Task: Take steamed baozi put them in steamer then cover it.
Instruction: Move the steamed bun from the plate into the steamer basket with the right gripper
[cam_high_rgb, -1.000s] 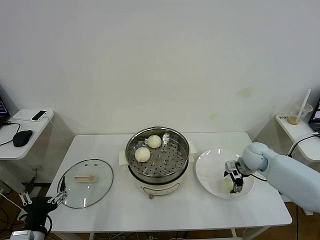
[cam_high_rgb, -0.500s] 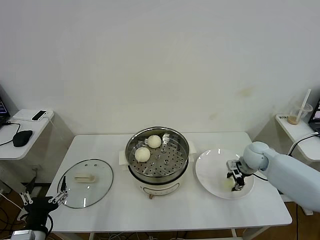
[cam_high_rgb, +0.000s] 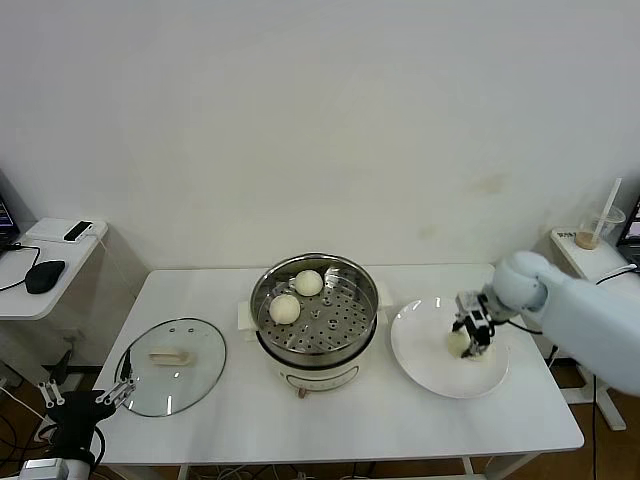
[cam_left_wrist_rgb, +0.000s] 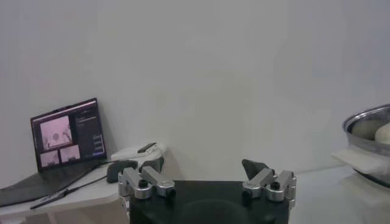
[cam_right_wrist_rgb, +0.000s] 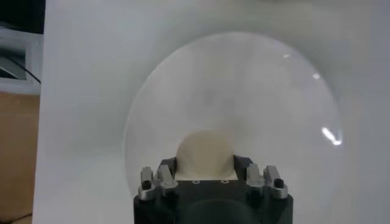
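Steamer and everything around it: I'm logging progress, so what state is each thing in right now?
Steamer: uncovered, two baozi on its tray.
Cover: flat on the table, left of the steamer.
Plate: on the table, under the right pincer.
Right pincer: shut on a third baozi, above the plate.
Left pincer: open, idle off the table's left corner.

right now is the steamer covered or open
Open. The steamer has no lid on it, and two baozi show on its perforated tray. The cover lies flat on the table to the robot's left.
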